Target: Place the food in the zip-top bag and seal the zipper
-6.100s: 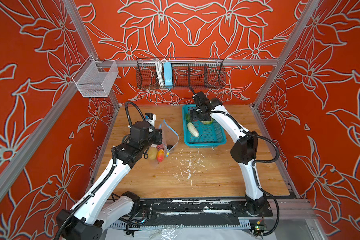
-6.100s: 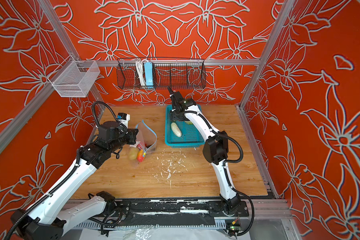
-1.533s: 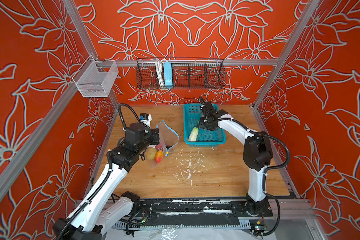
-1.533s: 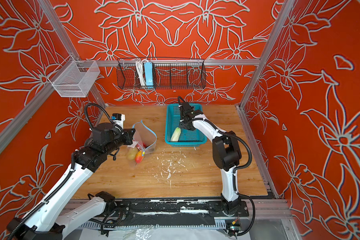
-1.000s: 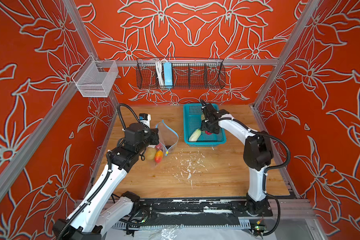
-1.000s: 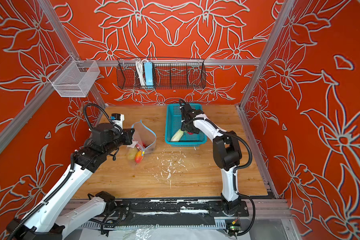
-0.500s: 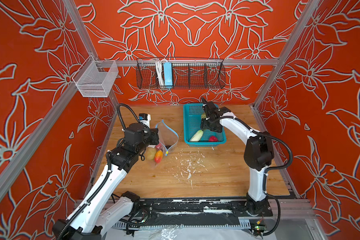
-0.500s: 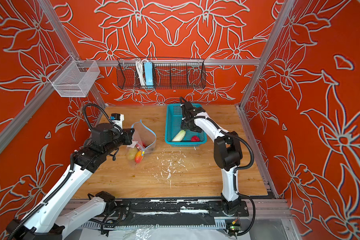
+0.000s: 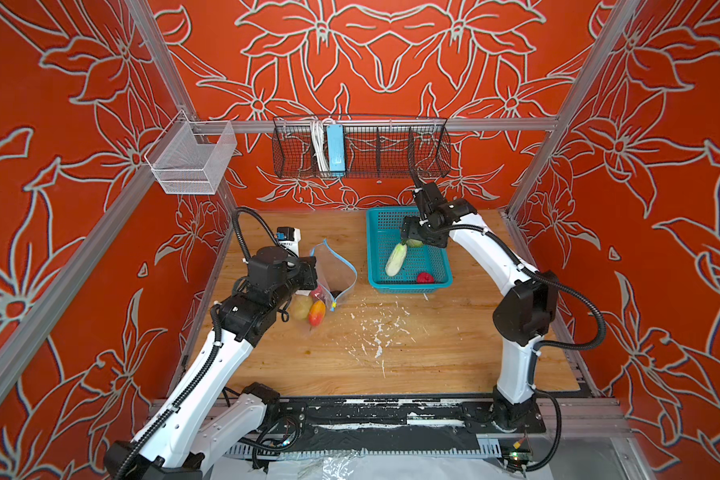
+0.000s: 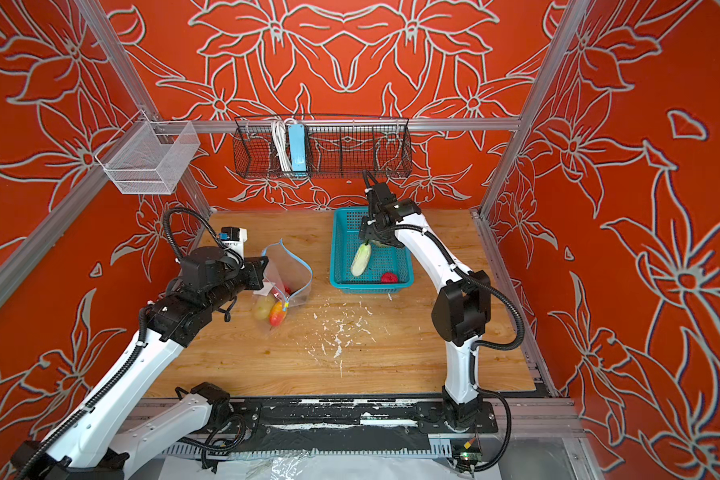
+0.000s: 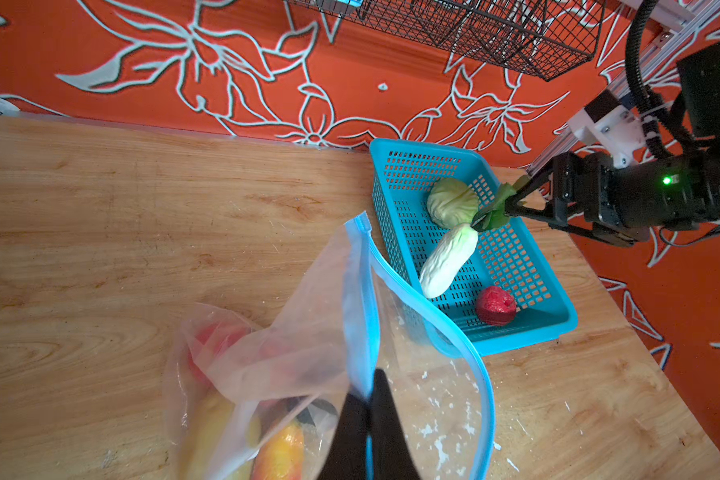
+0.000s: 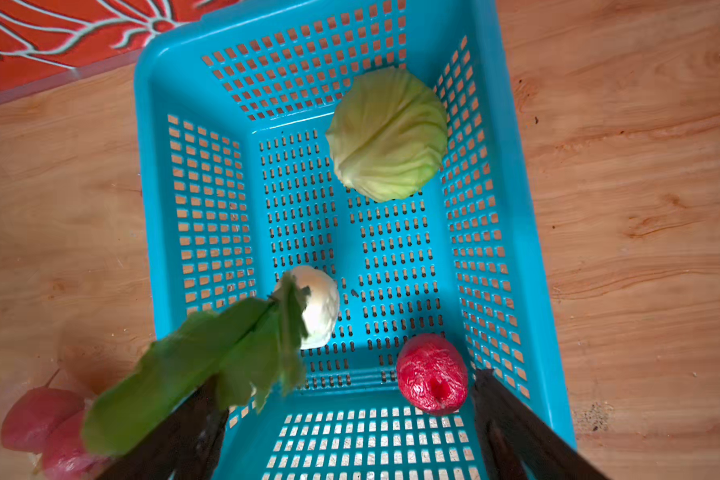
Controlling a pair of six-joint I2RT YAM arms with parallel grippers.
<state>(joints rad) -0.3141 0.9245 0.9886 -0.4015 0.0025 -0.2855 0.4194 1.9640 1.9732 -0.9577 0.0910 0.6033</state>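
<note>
Though white-flecked, wooden tabletop (image 9: 441, 357), orange walls (image 9: 385, 50)

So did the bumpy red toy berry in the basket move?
Yes. The bumpy red toy berry went toward the near right corner of the teal perforated plastic basket, which stayed put; a second ago it sat nearer the basket's middle.

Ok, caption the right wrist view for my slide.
Open right gripper over the basket: cabbage, berry, and cucumber with its leaf by one finger.
</note>
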